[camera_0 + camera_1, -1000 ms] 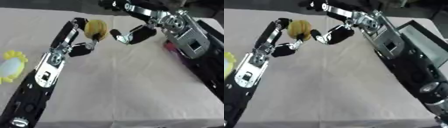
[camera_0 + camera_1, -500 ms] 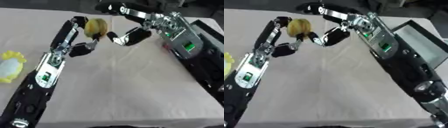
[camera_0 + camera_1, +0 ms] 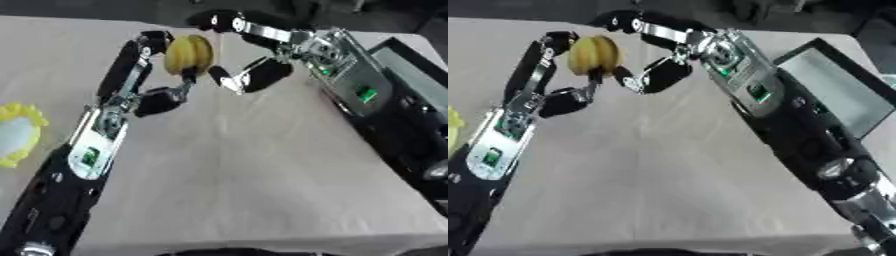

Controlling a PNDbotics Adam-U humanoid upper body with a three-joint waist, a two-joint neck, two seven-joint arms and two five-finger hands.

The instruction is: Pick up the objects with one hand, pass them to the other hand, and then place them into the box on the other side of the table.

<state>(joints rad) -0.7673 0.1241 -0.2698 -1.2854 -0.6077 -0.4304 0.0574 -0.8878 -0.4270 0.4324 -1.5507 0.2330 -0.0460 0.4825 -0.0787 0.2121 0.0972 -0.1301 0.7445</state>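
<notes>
We see 1 yellow ridged fruit (image 3: 188,54) pinched in our left hand (image 3: 166,70), our right hand (image 3: 241,60) spread beside it, 1 box (image 3: 833,92) far right.

The left hand (image 3: 166,75) holds a yellow fruit (image 3: 189,54) above the table (image 3: 245,170), the right hand (image 3: 249,75) just beside it.

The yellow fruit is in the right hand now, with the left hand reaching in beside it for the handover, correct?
Not quite. The yellow fruit is in the left hand, and it is the right hand that reaches in beside it for the handover. The left eye view shows this.
</notes>
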